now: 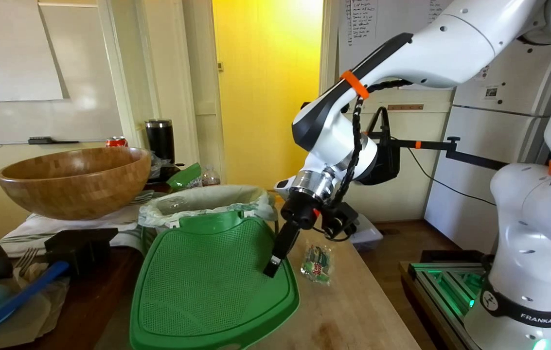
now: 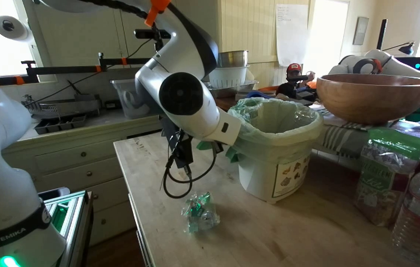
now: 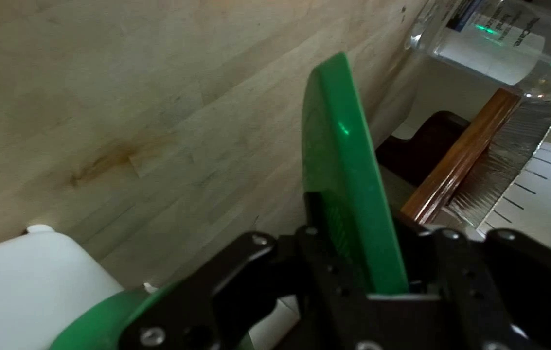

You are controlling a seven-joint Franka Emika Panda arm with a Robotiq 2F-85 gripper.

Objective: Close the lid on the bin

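White tapered bin (image 2: pixel 256 181) upright on the wooden tabletop (image 2: pixel 306 237), mouth uncovered, translucent liner bag (image 2: pixel 260 111) draped over its rim. Green lid (image 1: pixel 207 282) stands tilted outside the bin, one edge just beside the rim. Gripper (image 3: pixel 355 216) pinches the lid's side edge, a finger on either face, seen best in the wrist view. Small clear packet (image 2: pixel 200 213) lies on the tabletop near the bin; large wooden bowl (image 2: pixel 376 102) beside it.

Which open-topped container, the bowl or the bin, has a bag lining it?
The white bin: a crinkled translucent liner folds over its rim, whereas the wooden bowl shows a bare rim.
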